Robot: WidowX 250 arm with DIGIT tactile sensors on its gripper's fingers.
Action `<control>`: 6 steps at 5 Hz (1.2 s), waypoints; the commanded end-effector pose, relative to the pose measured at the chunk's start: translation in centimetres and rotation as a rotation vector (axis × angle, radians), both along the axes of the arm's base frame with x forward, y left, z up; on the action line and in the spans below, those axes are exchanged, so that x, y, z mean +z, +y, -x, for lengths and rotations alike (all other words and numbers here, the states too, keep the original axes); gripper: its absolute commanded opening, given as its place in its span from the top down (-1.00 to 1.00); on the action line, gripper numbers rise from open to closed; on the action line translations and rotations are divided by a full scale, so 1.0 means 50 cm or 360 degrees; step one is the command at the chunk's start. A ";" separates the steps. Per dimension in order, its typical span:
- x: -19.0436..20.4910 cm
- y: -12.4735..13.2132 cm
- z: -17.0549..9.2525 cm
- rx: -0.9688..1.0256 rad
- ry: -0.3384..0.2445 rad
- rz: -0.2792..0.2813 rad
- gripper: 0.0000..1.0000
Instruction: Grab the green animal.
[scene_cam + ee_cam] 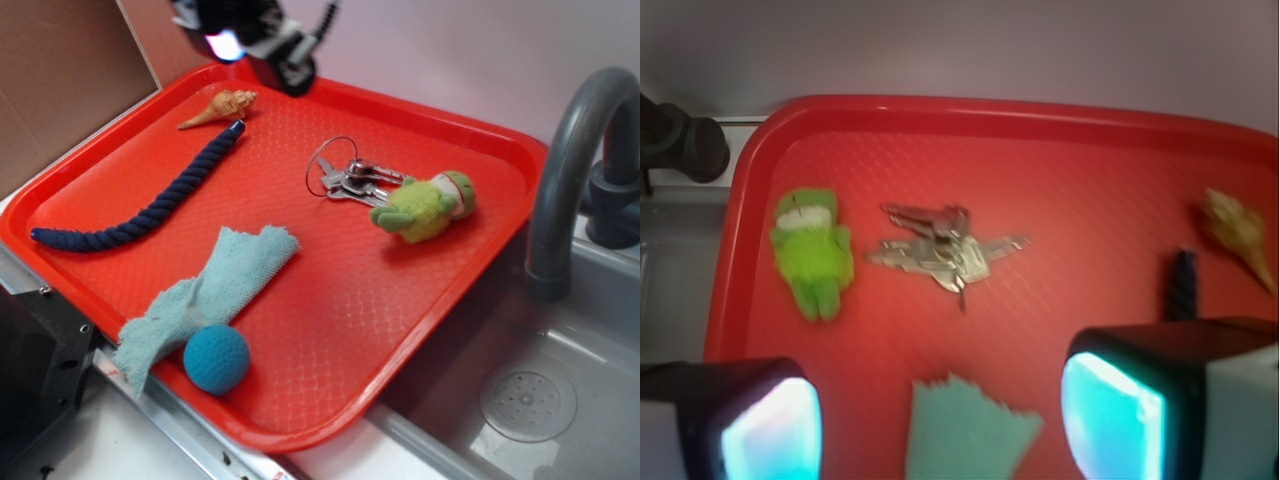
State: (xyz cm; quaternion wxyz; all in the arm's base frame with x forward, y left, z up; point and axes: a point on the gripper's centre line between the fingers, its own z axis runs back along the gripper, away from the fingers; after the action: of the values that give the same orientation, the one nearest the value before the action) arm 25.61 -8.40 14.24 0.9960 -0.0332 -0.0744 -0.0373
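The green animal (428, 207) is a fuzzy lime-green plush with a pale face and red-trimmed cap. It lies on the right part of the red tray (420, 110), next to a bunch of keys (350, 181). In the wrist view it lies at the left (813, 251), beside the keys (940, 252). My gripper (262, 40) hangs high over the tray's far edge, well away from the plush. In the wrist view the gripper (940, 425) is open and empty, with its glowing fingers (768, 435) wide apart.
On the tray lie a seashell (222, 106), a dark blue rope (150, 207), a mint-green rag (210, 290) and a teal-blue ball (216, 358). A grey faucet (580, 170) and a sink (530, 400) stand to the right. Brown cardboard (60, 80) stands at the left.
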 end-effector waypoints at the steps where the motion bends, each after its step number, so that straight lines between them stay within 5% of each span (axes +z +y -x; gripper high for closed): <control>1: -0.056 -0.093 -0.103 -0.0178 -0.0038 -0.0061 -1.00; 3: -0.144 -0.122 -0.123 -0.0345 0.0105 -0.0077 -1.00; 6: -0.196 -0.154 -0.100 -0.0536 0.0210 0.0067 -1.00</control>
State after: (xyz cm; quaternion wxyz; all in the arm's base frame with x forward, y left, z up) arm 30.51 -15.47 3.05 0.9784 -0.0617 0.0191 -0.1962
